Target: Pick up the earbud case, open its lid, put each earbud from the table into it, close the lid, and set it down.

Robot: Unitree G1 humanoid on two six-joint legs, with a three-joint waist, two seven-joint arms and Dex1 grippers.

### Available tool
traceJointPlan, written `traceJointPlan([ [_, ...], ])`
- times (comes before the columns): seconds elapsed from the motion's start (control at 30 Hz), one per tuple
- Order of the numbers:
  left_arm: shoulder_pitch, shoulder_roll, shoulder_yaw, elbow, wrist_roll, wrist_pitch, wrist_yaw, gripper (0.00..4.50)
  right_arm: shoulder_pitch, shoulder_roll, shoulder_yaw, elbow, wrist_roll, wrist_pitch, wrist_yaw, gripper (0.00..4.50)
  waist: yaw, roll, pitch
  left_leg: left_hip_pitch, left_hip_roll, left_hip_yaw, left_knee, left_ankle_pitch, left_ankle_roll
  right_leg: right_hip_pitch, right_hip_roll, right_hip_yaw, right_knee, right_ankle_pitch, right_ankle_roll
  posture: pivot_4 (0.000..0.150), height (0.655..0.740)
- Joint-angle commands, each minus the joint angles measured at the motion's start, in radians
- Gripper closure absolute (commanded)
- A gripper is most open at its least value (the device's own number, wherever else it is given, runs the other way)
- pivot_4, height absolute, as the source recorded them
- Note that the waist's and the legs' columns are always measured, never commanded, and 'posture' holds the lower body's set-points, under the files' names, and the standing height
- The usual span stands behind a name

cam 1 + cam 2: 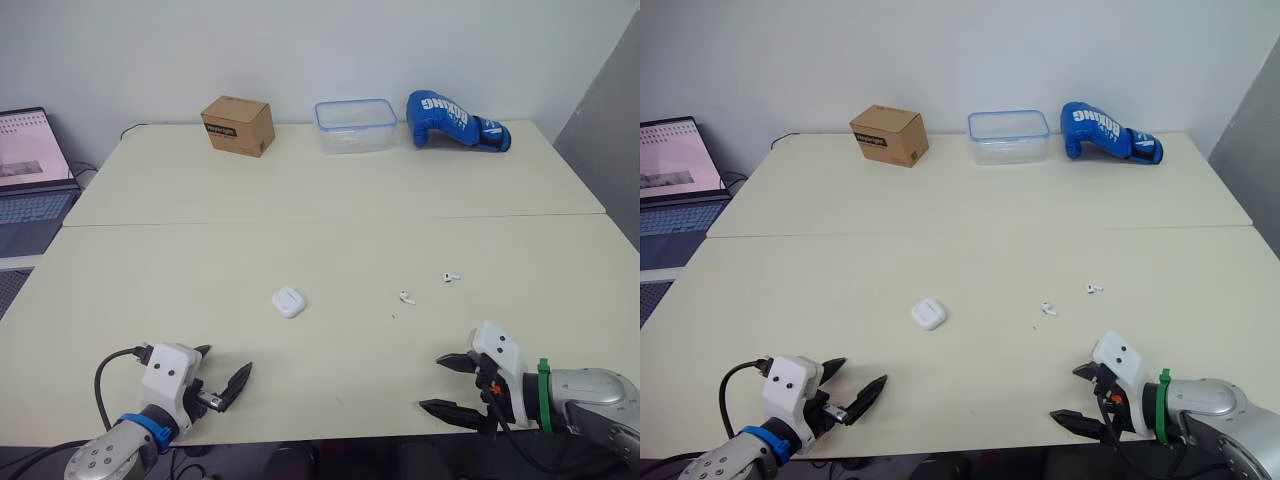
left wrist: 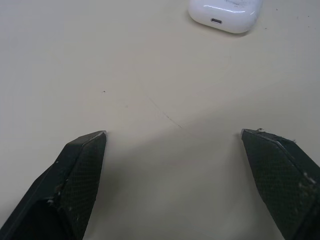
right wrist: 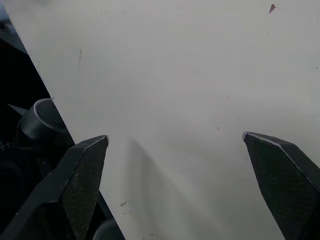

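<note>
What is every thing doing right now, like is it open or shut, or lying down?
Earbud case: shut, lying on the table, not held.
Nearer earbud: loose on the table.
Farther earbud: loose on the table, apart from the other.
Left fingers: open, holding nothing.
Right fingers: open, holding nothing.
Cardboard box: shut.
Laptop: open, screen lit.
Boxing glove: lying on its side.
</note>
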Motion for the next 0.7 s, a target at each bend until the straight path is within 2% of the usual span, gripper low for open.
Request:
traceJointPlan([
  [0.03,0.001,-0.007,-0.006,0.001,0.011,-0.014,0.004,0.01,-0.011,-0.009,-0.012,-0.011,-0.002,-0.017,0.011,0.0,0.0,0.0,0.0,0.0,0.0,0.0,0.0,0.0,0.0,0.0,0.0,0.0,0.0,0.0,0.0,0.15,0.7307],
  [0.53,-0.002,-0.011,0.002,0.053,0.008,-0.049,-0.021,0.01,-0.03,-0.001,-0.002,-0.006,-0.004,-0.02,0.004,0.0,0.001,0.001,0.0,0.0,0.0,0.0,0.0,0.0,0.0,0.0,0.0,0.0,0.0,0.0,0.0,0.15,0.7307],
  [0.63,-0.008,0.034,0.009,0.073,0.046,-0.082,-0.049,0.01,-0.043,-0.012,-0.009,-0.009,0.0,-0.023,0.016,0.0,0.0,0.001,0.0,0.0,0.0,0.0,0.0,0.0,0.0,0.0,0.0,0.0,0.001,0.0,0.0,0.15,0.7307],
  [0.7,-0.052,0.068,0.045,0.078,0.0,-0.074,-0.089,0.01,-0.078,-0.032,-0.022,-0.008,0.012,-0.019,0.039,0.0,0.0,0.001,0.0,0.001,0.0,0.0,0.0,0.0,0.0,0.0,0.0,0.0,0.001,0.0,0.0,0.15,0.7307],
])
